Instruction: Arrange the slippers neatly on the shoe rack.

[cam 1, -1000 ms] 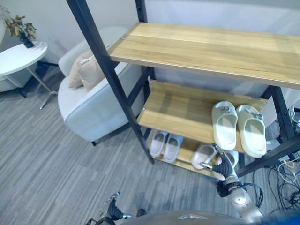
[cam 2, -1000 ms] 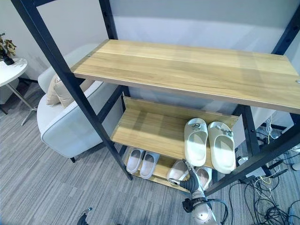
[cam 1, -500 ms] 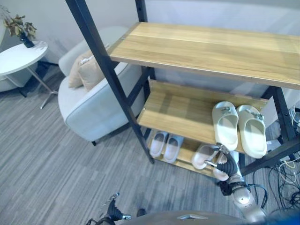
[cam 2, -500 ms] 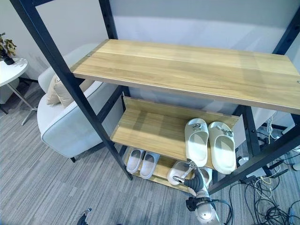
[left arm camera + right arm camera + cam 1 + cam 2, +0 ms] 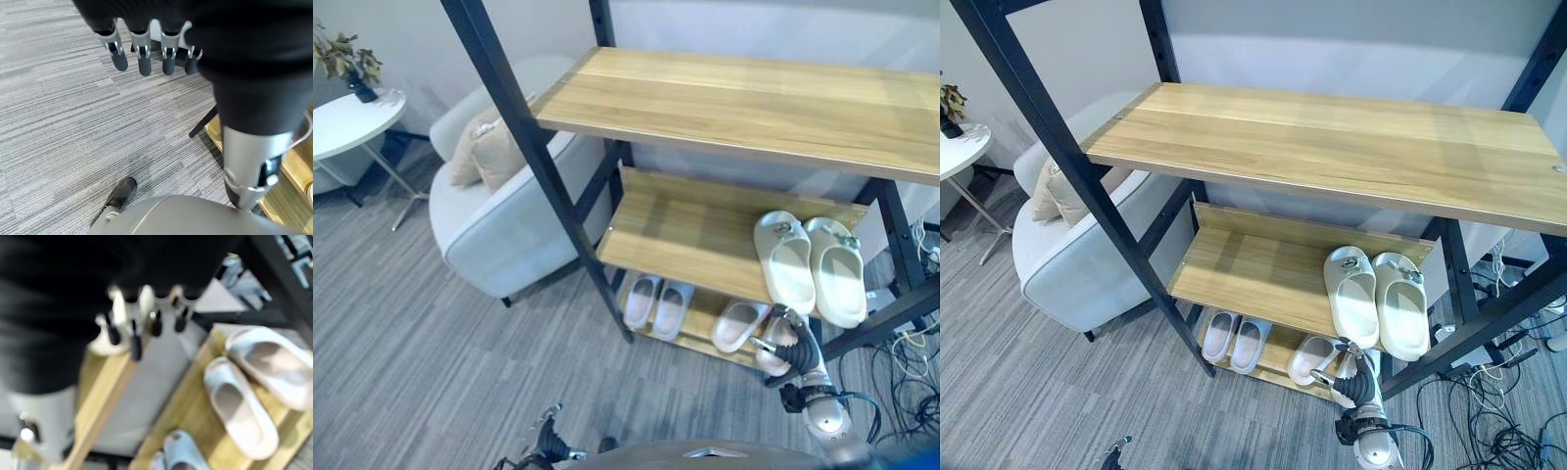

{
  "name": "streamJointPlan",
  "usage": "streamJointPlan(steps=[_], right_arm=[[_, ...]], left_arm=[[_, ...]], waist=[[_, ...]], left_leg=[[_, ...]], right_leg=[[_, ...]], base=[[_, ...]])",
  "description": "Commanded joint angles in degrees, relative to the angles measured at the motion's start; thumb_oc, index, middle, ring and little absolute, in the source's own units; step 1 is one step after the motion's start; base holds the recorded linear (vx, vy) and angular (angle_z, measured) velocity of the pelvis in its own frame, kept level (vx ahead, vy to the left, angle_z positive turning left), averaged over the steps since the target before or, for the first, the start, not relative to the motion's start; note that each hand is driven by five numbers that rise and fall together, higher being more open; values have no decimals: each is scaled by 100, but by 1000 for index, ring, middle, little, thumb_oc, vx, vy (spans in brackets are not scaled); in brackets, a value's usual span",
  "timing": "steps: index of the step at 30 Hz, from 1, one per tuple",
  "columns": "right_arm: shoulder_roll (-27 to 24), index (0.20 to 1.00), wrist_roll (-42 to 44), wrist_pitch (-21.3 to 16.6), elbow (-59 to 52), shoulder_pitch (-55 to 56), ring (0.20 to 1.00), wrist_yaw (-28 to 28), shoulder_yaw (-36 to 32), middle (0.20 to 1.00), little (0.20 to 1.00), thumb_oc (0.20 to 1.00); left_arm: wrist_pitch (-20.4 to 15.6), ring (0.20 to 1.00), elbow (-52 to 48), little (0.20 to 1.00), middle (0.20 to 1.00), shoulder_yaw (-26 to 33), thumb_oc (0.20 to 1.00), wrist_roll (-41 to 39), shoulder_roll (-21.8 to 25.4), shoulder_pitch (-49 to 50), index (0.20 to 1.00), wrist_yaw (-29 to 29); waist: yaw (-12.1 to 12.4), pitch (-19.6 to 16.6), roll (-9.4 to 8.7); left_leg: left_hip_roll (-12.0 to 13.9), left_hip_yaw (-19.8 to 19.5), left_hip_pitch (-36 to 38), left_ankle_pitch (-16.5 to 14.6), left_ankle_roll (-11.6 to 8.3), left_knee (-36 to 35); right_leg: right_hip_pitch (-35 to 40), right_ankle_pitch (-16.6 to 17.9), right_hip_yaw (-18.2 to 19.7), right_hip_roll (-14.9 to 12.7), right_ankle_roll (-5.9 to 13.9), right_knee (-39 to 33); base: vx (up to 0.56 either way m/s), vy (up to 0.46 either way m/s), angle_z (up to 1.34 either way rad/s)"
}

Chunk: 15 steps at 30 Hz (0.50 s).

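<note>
My right hand [image 5: 791,338] has pushed in to the bottom shelf over the last second, up against the beige slipper [image 5: 773,351] at the rack's right front corner; whether the fingers grip it I cannot tell (the wrist view is too smeared); its mate [image 5: 737,325] has not moved and still lies just beside it. My left hand [image 5: 146,46] hangs over the carpet, fingers loose and empty. Counting outward: two beige slippers here; two smaller pale slippers [image 5: 658,303] side by side on the same shelf; two cream slippers [image 5: 808,266] on the middle shelf of the shoe rack [image 5: 724,98]; six in all.
</note>
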Motion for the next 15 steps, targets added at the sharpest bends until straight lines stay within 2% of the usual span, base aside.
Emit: streamJointPlan(steps=[1,15], right_arm=[[45,1000,168,-230,-267,24,1000,-137,-205,1000,1000,1000],[-27,1000,-179,-112,29,-271,1000,-8,139,1000,1000,1000]], left_arm=[[4,1000,520,1000,1000,223,1000,42,-25,-134,1000,28],[62,1000,655,1000,1000,256,1000,145,8,-188,1000,106]], waist=[[119,-107,-94],[172,-117,-120]], left_leg=[[-72,-69,75,-230,37,32],[-91,-96,76,-226,49,32]], right_leg=[[-609,484,227,281,-104,261],[-589,485,206,290,-116,241]], base=[[0,0,0],[0,0,0]])
